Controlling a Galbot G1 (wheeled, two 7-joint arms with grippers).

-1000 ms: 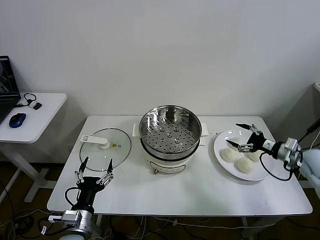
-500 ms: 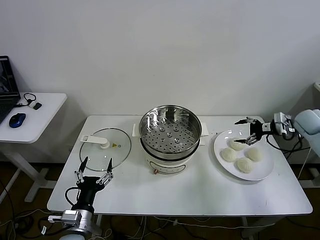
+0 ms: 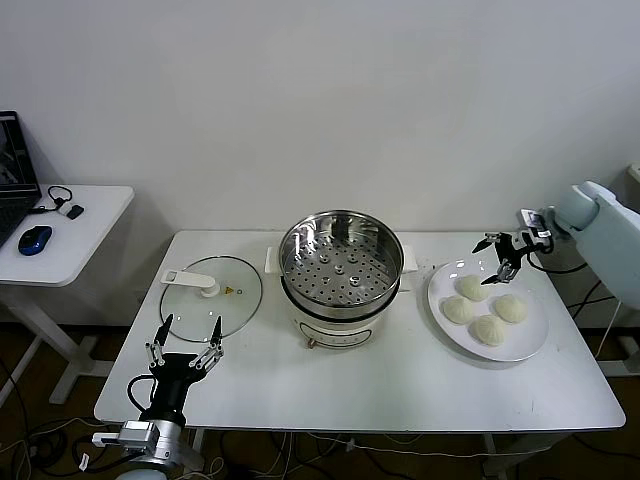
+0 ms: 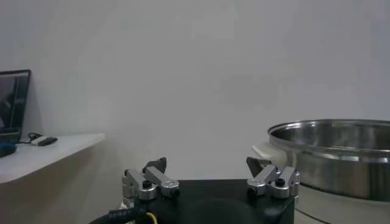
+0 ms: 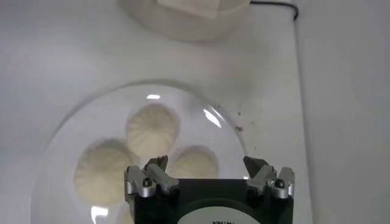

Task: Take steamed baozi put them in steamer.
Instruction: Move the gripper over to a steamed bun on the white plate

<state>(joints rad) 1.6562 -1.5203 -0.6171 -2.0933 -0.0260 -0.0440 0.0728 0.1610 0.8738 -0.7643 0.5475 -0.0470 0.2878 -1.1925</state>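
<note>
Four cream-white baozi lie on a white plate [image 3: 534, 333] at the table's right: one at the back [image 3: 471, 287], one on the left [image 3: 458, 310], one on the right [image 3: 509, 308], one in front [image 3: 489, 329]. The empty steel steamer [image 3: 340, 262] stands mid-table on its white cooker base. My right gripper [image 3: 497, 258] is open and empty, just above the plate's far edge. The right wrist view shows three baozi [image 5: 152, 129] on the plate [image 5: 85, 125] beyond its open gripper [image 5: 207, 163]. My left gripper [image 3: 185, 340] is open and empty at the front left; its wrist view [image 4: 210, 164] shows the steamer wall [image 4: 332, 155].
A flat glass lid [image 3: 212, 290] with a white handle lies left of the steamer. A white side table [image 3: 70, 225] at far left holds a blue mouse [image 3: 35, 240] and a laptop. The white wall is close behind the table.
My right arm swung up and back; its gripper moved from low over the plate's right side to above the plate's far edge. The baozi have not moved; the left arm has shifted slightly to the left.
</note>
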